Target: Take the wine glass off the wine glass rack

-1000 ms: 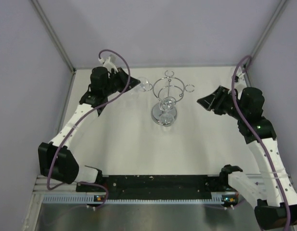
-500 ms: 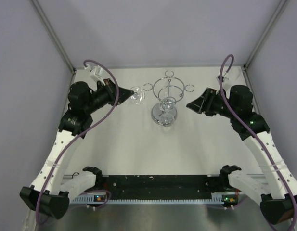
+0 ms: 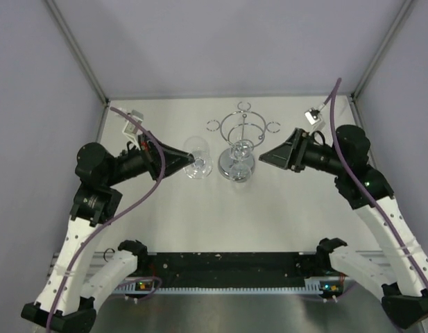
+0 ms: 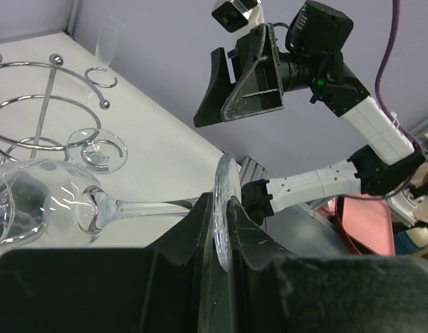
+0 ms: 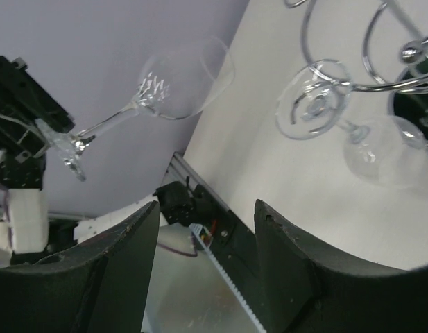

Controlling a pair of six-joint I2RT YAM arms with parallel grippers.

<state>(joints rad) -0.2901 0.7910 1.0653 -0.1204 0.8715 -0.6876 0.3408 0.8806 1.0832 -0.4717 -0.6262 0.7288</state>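
The wine glass rack (image 3: pixel 239 130) is a chrome wire stand on a round mirrored base (image 3: pixel 236 166) at the middle back of the table. My left gripper (image 3: pixel 191 160) is shut on the round foot (image 4: pixel 223 202) of a clear wine glass (image 3: pixel 198 166). It holds the glass roughly level in the air, just left of the rack and free of its arms. The stem (image 4: pixel 146 207) and bowl (image 4: pixel 30 206) point away from the fingers. The right wrist view also shows this glass (image 5: pixel 180 79). A second glass (image 5: pixel 377 154) hangs on the rack. My right gripper (image 3: pixel 263 157) is open and empty, just right of the rack.
Purple walls close the table in at the left, back and right. The black and silver base rail (image 3: pixel 227 272) runs along the near edge. The rack's curved arms end in small rings (image 3: pixel 272 127) that stick out to both sides.
My left arm has drawn back and toward the near side, carrying the wine glass away from the rack's left ring. My right gripper has moved left, closer to the rack.
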